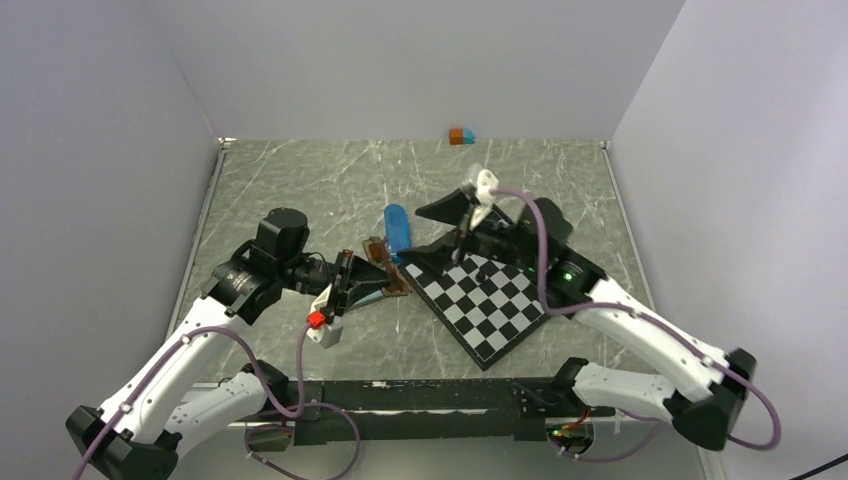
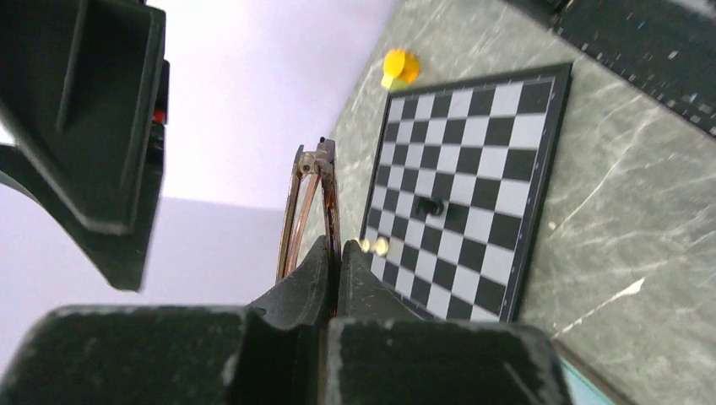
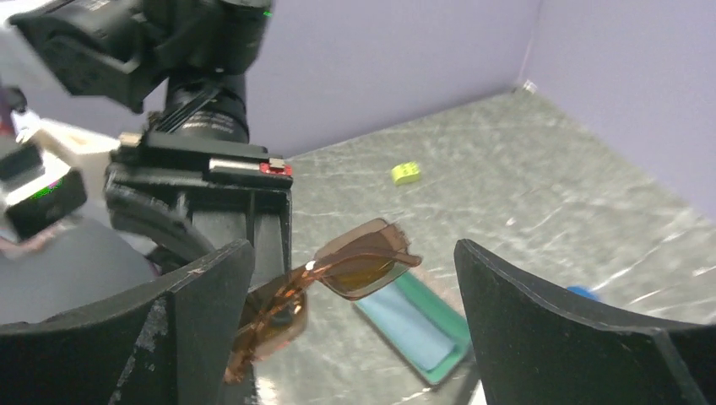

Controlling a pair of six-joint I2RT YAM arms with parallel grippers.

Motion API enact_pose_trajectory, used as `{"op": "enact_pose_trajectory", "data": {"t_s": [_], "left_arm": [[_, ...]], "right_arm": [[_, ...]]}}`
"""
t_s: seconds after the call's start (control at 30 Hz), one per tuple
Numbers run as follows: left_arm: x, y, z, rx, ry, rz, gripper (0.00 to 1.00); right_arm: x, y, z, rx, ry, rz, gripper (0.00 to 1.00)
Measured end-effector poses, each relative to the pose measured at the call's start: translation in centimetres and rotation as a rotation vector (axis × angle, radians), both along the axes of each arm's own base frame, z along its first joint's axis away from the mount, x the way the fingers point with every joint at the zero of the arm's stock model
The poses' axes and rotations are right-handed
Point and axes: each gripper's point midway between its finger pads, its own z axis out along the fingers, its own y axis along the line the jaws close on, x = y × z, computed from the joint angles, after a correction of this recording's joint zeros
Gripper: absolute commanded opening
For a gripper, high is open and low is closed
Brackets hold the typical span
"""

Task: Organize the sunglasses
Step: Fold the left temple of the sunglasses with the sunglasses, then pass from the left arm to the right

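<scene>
Your left gripper [image 2: 336, 253] clamped the brown sunglasses [image 3: 363, 266] aloft; your right gripper [image 1: 440, 232] stood wide open, empty; you were advised to close it on the frame, never the lenses.

We see a grey marbled table [image 1: 300, 190] with pale walls [image 1: 400, 60] on three sides. A black-and-white chessboard [image 1: 485, 300] lies on it at an angle, with one small dark piece [image 2: 431, 205] on a square near its middle. A blue case [image 1: 398, 228] lies just past the board's far-left corner. At the table's far edge an orange block [image 1: 456, 136] and a blue block [image 1: 469, 137] sit touching. A yellow block [image 2: 400, 67] rests on the table past a corner of the board. A light-blue cloth [image 3: 405, 325] lies in a green tray [image 3: 447, 325].
</scene>
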Motion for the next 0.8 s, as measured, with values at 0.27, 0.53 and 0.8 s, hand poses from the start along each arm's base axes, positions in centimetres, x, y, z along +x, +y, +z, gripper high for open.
{"op": "enact_pose_trajectory", "data": {"t_s": [0.27,0.53,0.8], "left_arm": [[-3.9,-0.2,-0.3,-0.032,0.037,-0.231,0.0],[-5.8,0.4,-1.7,0.114,0.375,-0.277,0.0],[-6.8,1.0,-2.0,0.141,0.438,-0.284,0.0]], "right_arm": [[-3.8,-5.0,-0.7,-0.208,-0.525,0.091,0.92],[-4.4,-2.7,-1.8,-0.459,-0.672,0.441,0.87],[-4.4,-0.3,-7.1,-0.548,-0.541,0.659,0.87]]}}
